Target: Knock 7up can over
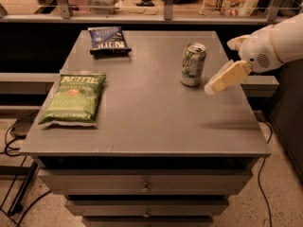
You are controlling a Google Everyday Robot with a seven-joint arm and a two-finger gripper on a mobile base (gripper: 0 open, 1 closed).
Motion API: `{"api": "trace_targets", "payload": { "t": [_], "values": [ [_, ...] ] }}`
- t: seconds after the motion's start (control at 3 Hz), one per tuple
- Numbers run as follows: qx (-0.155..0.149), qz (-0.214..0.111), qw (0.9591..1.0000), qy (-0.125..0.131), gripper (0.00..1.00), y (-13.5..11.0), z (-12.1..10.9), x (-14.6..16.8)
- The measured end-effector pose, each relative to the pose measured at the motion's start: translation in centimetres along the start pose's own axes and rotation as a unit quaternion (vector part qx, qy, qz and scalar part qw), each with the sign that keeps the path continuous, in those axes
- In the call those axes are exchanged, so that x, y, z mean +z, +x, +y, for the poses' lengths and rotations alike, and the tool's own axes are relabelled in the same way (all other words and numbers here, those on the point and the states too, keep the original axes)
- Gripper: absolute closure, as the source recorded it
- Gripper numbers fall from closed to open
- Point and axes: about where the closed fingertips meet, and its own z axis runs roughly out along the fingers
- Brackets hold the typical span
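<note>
The 7up can stands upright on the right half of the grey table, green and white with a silver top. My gripper reaches in from the right on a white arm. Its cream fingers point down and to the left, just to the right of the can's base and a little in front of it. A small gap shows between the gripper and the can.
A green chip bag lies flat on the table's left side. A dark blue chip bag lies at the back left. A counter with a railing runs behind the table. Drawers sit below the tabletop. Cables lie on the floor.
</note>
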Motion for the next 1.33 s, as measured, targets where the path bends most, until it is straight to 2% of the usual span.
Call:
{"api": "trace_targets", "payload": {
  "t": [0.33, 0.67, 1.0, 1.33],
  "values": [
    [0.020, -0.024, 0.9994, -0.016, 0.00, 0.3, -0.9, 2.6],
    [0.026, -0.042, 0.9981, -0.036, 0.00, -0.2, -1.6, 5.1],
    [0.037, -0.066, 0.9955, -0.056, 0.00, -0.7, -2.0, 7.5],
    [0.042, -0.095, 0.9919, -0.073, 0.16, -1.7, -2.0, 9.0]
  ]
}}
